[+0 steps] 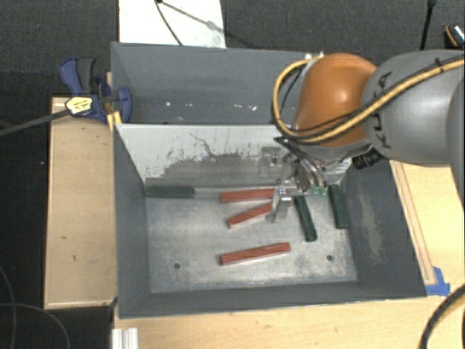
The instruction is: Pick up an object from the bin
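Gripper (278,203) hangs low at the right end of the tilted reddish-brown bar (245,217) in mid-bin, near an upper reddish-brown bar (245,195) and a dark green bar (306,220). Whether it is spread or closed cannot be told.

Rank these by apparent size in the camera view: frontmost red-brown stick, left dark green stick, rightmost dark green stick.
1. Frontmost red-brown stick, clearly the longest.
2. Left dark green stick.
3. Rightmost dark green stick, but the arm hides its top end, so places 2 and 3 are unsure.
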`<act>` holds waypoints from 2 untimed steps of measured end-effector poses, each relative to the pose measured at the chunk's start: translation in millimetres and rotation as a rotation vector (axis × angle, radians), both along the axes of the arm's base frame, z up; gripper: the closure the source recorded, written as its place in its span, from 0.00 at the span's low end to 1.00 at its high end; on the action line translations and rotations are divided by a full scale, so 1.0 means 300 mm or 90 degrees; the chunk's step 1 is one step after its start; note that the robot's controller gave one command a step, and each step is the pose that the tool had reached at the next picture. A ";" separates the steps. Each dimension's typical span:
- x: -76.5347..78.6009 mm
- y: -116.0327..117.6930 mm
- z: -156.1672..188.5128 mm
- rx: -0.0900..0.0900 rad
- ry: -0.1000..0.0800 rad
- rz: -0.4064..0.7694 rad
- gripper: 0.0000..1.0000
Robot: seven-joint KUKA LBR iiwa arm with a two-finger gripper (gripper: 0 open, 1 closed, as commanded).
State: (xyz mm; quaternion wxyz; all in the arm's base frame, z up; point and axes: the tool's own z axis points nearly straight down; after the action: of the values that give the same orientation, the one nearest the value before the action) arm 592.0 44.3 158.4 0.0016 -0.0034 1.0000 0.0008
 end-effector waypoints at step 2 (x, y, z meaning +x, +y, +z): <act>0.000 0.000 0.000 0.000 0.000 -0.001 0.00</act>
State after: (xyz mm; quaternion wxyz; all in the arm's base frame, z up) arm 592.0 44.4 158.4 0.0016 -0.0029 1.0000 0.0009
